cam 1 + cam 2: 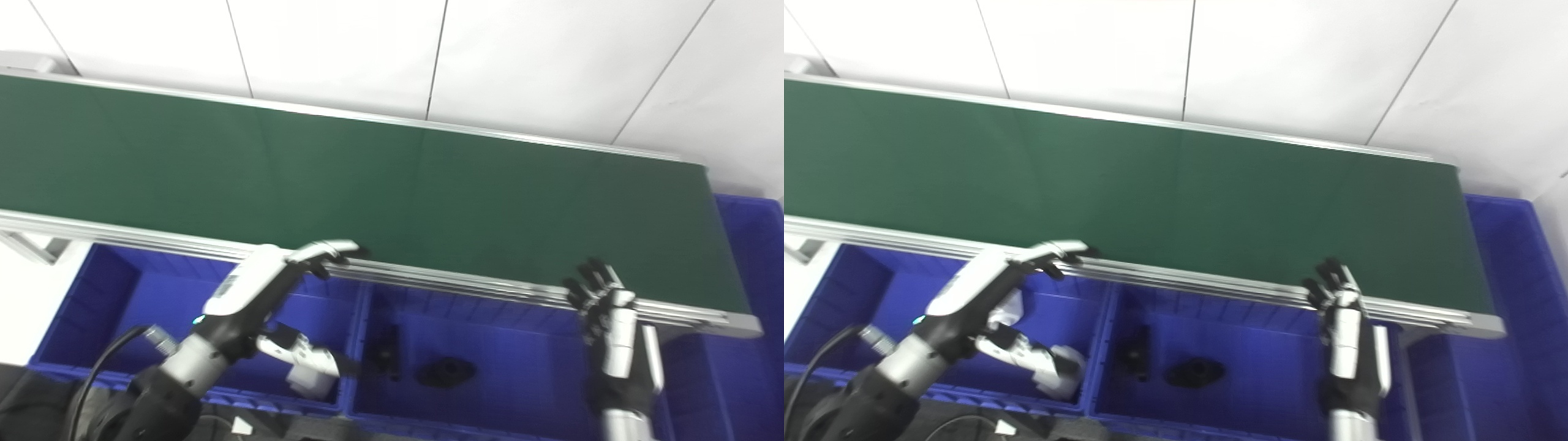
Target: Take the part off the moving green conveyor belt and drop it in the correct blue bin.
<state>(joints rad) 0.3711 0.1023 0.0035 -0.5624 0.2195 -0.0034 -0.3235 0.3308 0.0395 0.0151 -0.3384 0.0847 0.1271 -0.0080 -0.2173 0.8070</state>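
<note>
Fingers [331, 248] of the left hand [257, 288] were stretched out flat and spread, their dark tips lying over the near aluminium rail [429, 278] of the green conveyor belt [392, 184], and they had hold of nothing. Its thumb [300, 355] hung apart below, down inside the left blue bin [92, 294]. From where I stood, the right hand [615, 331] was raised upright at the same rail further right, fingers [591, 282] extended and slightly apart, also empty, their black tips just reaching the belt's near edge.

No part could be seen anywhere on the belt's green surface, which ran bare from the left edge to its end at the right. Two dark parts lay on the floor of the middle blue bin [520, 343], between the two hands: a narrow upright-looking black piece [388, 349] near the bin's left wall, and a flatter, rounded black piece [445, 372] just beside it to the right. Their exact shapes were too blurred to tell. Another blue bin [753, 257] sat beyond the right end of the belt. Behind the belt stood a white panelled wall [490, 61]. A black cable [98, 367] looped beside the left forearm.
</note>
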